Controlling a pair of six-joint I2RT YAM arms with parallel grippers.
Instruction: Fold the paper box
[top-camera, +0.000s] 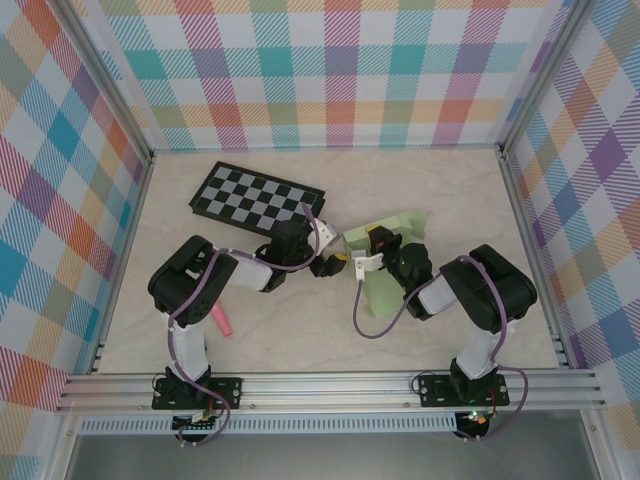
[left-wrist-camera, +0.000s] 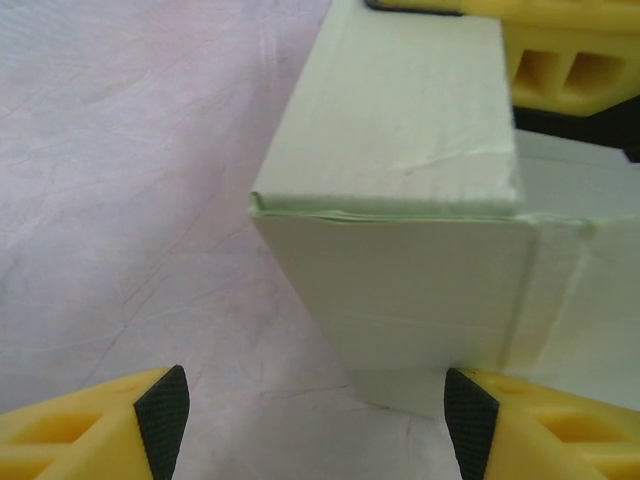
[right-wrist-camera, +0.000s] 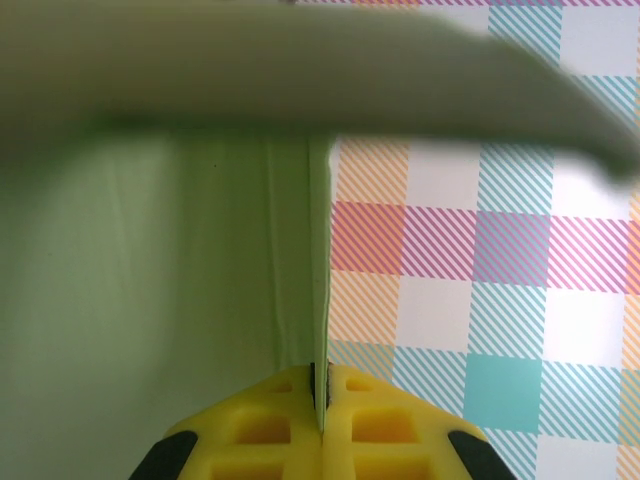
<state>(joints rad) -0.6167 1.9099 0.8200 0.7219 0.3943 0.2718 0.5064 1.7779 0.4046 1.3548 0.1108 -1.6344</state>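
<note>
The paper box is pale green card, partly folded, lying right of the table's middle with a flap raised toward the back. In the left wrist view a folded box corner stands upright just ahead of my left gripper. That gripper is open with bare table between its pads, and its right pad sits beside the box's lower edge. My right gripper is shut on a thin upright wall of the box. From above, both grippers meet at the box's left end: left, right.
A black-and-grey checkerboard lies at the back left, just behind the left arm. A pink pen-like object lies near the left arm's base. Plaid walls and metal rails enclose the table.
</note>
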